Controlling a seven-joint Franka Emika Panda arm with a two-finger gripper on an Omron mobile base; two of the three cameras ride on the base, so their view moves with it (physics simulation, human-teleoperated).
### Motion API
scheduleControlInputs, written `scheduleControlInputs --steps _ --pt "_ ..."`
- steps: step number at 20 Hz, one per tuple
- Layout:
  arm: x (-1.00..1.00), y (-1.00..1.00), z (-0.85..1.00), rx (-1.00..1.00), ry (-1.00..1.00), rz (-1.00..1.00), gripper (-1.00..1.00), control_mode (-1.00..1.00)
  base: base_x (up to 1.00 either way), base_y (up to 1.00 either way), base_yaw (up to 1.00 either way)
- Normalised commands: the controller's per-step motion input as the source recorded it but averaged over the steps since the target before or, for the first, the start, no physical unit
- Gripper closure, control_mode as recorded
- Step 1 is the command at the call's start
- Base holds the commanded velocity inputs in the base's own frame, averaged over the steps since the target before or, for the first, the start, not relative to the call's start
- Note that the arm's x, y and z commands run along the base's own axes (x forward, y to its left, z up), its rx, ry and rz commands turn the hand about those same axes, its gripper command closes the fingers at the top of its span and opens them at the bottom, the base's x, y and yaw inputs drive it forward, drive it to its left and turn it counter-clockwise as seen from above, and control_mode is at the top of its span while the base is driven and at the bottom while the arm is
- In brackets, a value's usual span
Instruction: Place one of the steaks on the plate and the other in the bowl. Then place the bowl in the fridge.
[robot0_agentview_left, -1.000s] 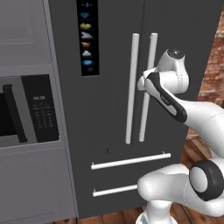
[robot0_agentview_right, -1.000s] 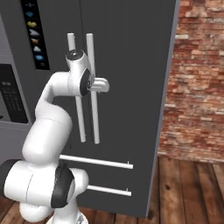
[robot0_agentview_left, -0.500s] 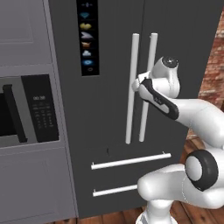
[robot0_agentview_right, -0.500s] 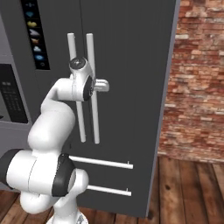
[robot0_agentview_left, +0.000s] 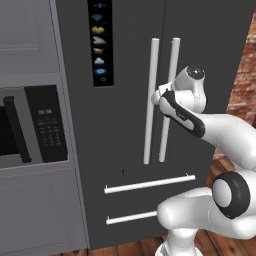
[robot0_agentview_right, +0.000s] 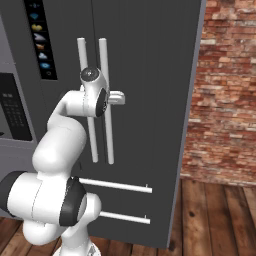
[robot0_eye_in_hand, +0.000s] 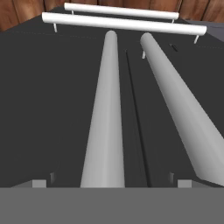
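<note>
Gripper held level at mid-height of the fridge doors, jaws spread wide, a handle bar between them. In the hand view its tips sit as small grey nubs either side of one handle bar, so that bar lies between the jaws, not clamped.

Handles: two long smooth silver cylinders, matte, set close and parallel either side of the door seam. The bar right of the seam is the one at the gripper.

Arm: white glossy shell, dark joints, elbow bent, forearm reaching up and forward from the base, wrist turned toward the doors.

Fridge face: flat dark-grey panels, doors closed; two thin silver drawer rails below the handles; icon strip upper left.

Beyond: built-in black microwave in grey cabinetry to the left. Brick wall and wood floor to the right, open floor space there.
</note>
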Motion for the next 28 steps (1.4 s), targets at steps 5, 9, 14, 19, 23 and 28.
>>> scheduleControlInputs --steps 5,9,14,19,23,28 --pt "0.07 0.0 -0.04 0.0 -0.01 0.0 -1.0 -1.0 0.0 0.0 0.0" --pt "0.0 0.0 0.0 0.0 0.0 0.0 -1.0 -1.0 0.0 0.0 0.0" --pt "0.0 0.0 0.0 0.0 0.0 0.0 1.0 -1.0 0.0 0.0 0.0" --pt "0.0 0.0 0.0 0.0 0.0 0.0 1.0 -1.0 0.0 0.0 0.0" --pt "0.0 0.01 0.0 0.0 0.0 0.0 1.0 -1.0 0.0 0.0 0.0" --pt "-0.38 -0.15 0.21 -0.01 -0.08 -0.17 1.0 -1.0 0.0 0.0 0.0"
